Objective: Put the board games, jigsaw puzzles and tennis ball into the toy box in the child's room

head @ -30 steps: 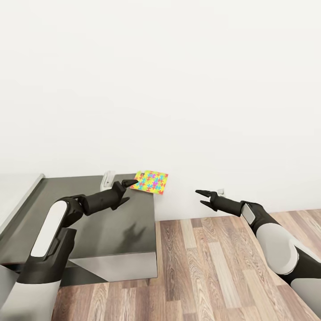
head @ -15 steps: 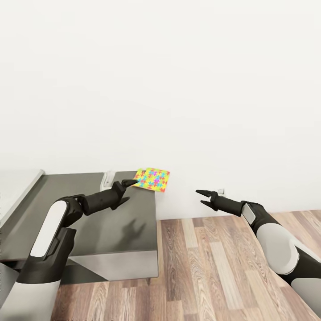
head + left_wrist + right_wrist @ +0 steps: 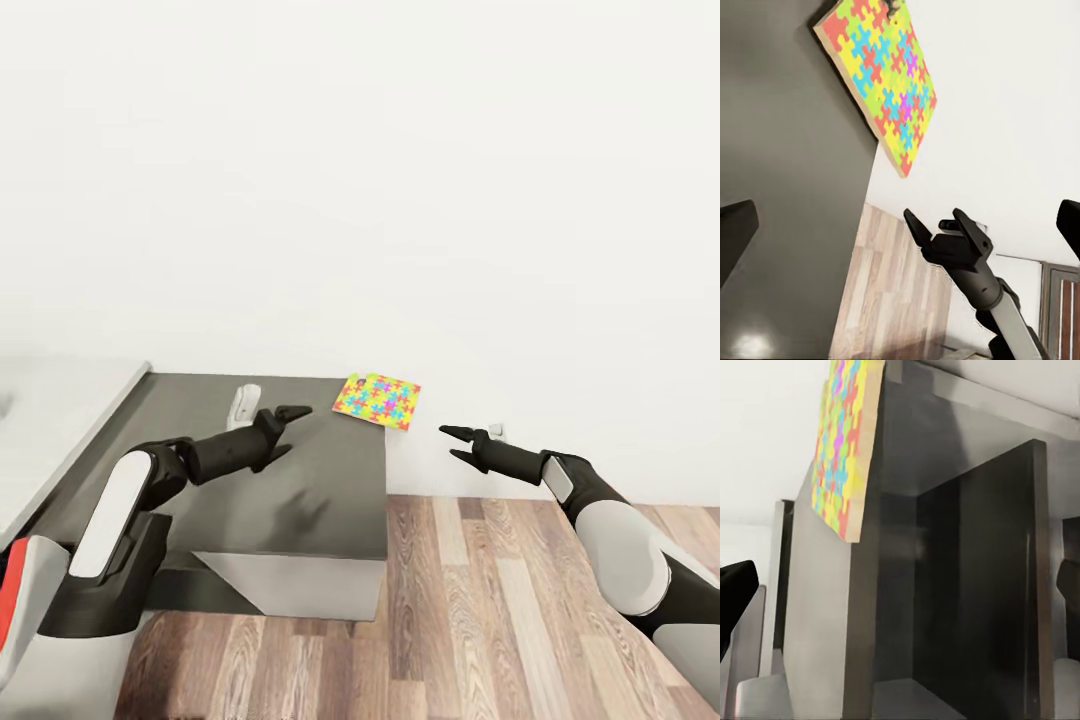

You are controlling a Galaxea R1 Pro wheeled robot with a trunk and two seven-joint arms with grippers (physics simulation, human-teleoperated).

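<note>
One jigsaw puzzle [image 3: 378,400], a thin square slab of bright interlocking pieces, lies flat on the far right corner of a dark grey cabinet top [image 3: 250,480], overhanging its edge by the wall. My left gripper [image 3: 298,428] hovers open over the cabinet, a short way left of the puzzle and apart from it. The left wrist view has the puzzle [image 3: 881,82] ahead beyond wide-spread fingers. My right gripper [image 3: 447,442] hangs open over the floor, right of the cabinet; its wrist view meets the puzzle [image 3: 844,450] edge-on. The toy box, board games and tennis ball are out of view.
A small white object [image 3: 243,405] stands on the cabinet near the wall, left of my left gripper. The light grey table [image 3: 60,420] adjoins the cabinet on the left. Wood plank floor [image 3: 480,600] lies to the right, below a white wall.
The camera has swung left, so cabinet and puzzle sit further right in the picture. My left gripper's fingertip was at the puzzle's edge; now a gap separates them.
</note>
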